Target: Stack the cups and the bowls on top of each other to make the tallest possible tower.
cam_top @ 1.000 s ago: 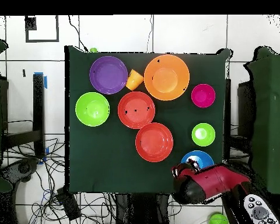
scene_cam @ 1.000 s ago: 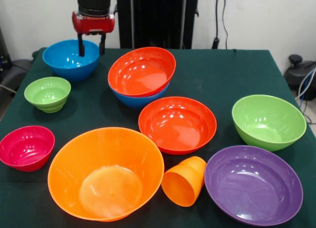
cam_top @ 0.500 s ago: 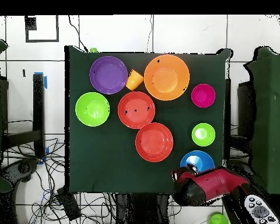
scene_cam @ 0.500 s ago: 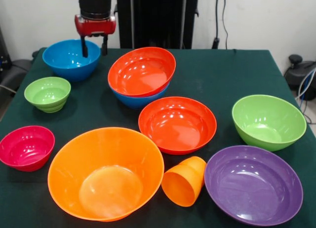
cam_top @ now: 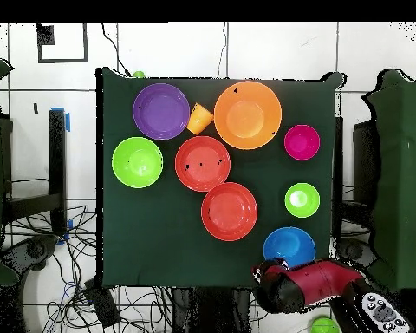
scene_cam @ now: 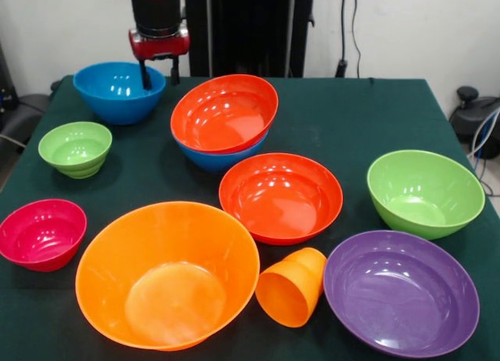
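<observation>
Setting: green table (scene_cam: 351, 111) seen from the front, robot pedestal at 12 o'clock, bowls spread across the cloth.
Gripper (scene_cam: 158, 73): hung at about 11 o'clock, fingers parted and empty, one finger (scene_cam: 145, 75) at the right rim of the blue bowl (scene_cam: 117, 91), the other just outside it.
Gripper from overhead (cam_top: 265, 276): sat at the table's edge nearest the base, just beside the blue bowl (cam_top: 289, 245).
Tower (scene_cam: 224, 119): only two high, a red-orange bowl tilted inside a second blue one, just right of the gripper at about 12 o'clock.
Loose bowls: red-orange bowl (scene_cam: 280, 196) at centre, large orange bowl (scene_cam: 167, 273) at 7 o'clock, purple bowl (scene_cam: 401, 291) at 5 o'clock, big green bowl (scene_cam: 425, 192) at 3 o'clock, small green bowl (scene_cam: 75, 148) at 9 o'clock, magenta bowl (scene_cam: 41, 233) at 8 o'clock.
Cup (scene_cam: 292, 285): lay on its side at 6 o'clock, between the orange and purple bowls, touching or nearly touching both.
Step in hand: probably a rim pinch on the blue bowl at 11 o'clock.
Doing it well: straddle the wall squarely, one finger inside and one outside; sink low enough for a firm hold on the slick plastic; lift straight up to avoid dragging it across the cloth.
Risk: a thin, glossy rim likely to tilt or slip out of a shallow pinch.
</observation>
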